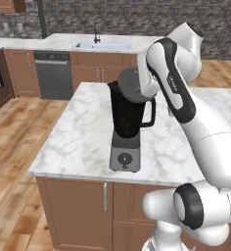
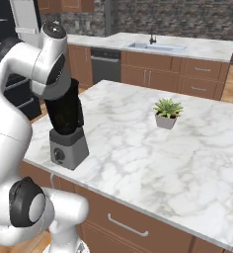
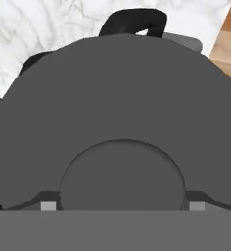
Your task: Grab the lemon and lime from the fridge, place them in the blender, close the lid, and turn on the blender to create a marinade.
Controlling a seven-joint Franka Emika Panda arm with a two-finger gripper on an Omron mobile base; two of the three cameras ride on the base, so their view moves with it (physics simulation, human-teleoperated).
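My arm [image 1: 205, 132]: glossy white shells, rounded and tube-like, fat at the joints. Black bands ring the joints, one wide dark collar low near the base, another wrapping the upper link. Small pale lettering on that upper black band, too small to read. Joint cap [image 2: 54, 30] up top is a grey-black disc. Fingertips [image 3: 48, 205]: small pale grey squares set in dark pads. No cables or screws that I can make out.

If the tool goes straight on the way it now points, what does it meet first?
Most likely the lid, whose raised centre sits between the tool's spread tips. The blender jar lies beyond it; how near the lid is to the rim is unclear.
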